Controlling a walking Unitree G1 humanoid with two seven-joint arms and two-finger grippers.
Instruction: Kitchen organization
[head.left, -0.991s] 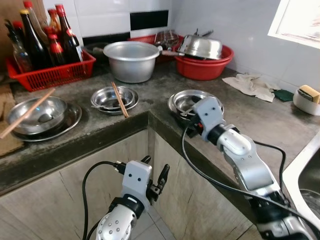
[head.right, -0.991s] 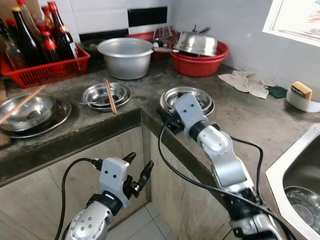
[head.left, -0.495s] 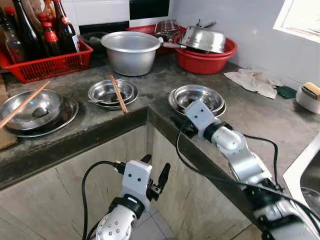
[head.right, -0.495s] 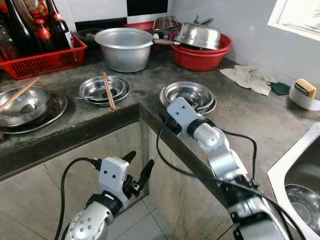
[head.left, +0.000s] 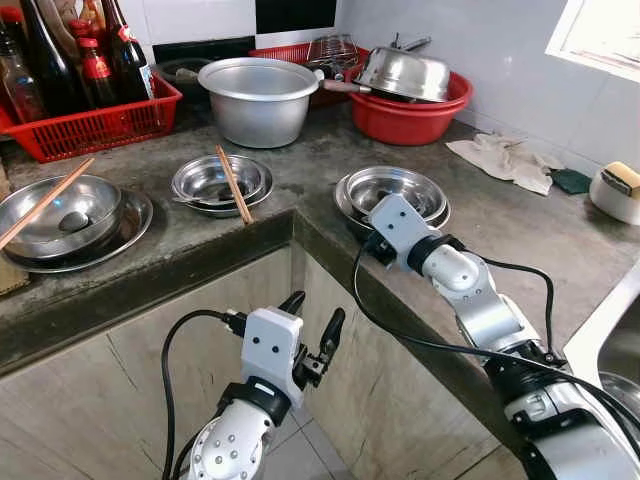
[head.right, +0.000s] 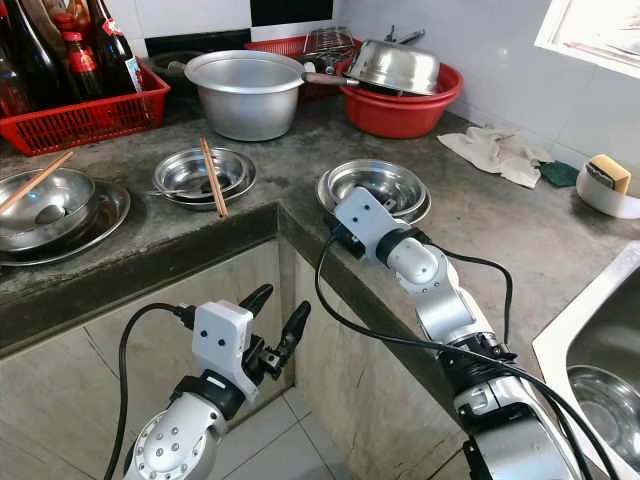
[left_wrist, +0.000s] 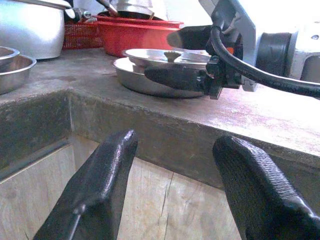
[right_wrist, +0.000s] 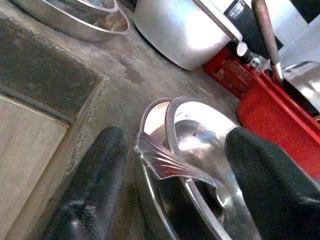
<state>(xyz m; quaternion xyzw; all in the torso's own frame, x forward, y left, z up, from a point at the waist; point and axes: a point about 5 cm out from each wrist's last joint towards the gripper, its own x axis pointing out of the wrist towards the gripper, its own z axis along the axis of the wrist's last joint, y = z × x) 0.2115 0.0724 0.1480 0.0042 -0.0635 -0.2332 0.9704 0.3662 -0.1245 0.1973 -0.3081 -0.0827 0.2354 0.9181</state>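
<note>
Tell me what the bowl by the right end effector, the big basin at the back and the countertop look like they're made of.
Bowl: likely stainless steel, polished, mirror-like reflections. Its spoon handle shines the same way.
Big basin: probably plastic, uniformly red, smooth with a soft sheen.
Countertop: looks like cast concrete or stone, dull mottled grey, rough and stained.
The right end effector is open at the bowl's rim.

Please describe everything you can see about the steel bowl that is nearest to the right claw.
The steel bowl is round, shallow and shiny, and looks like stainless steel. It sits upright inside a wider steel plate near the counter's inner corner. A spoon lies in it, its ridged handle sticking out over the rim. The right claw is open, one finger on each side of that handle, not closed on anything.
</note>
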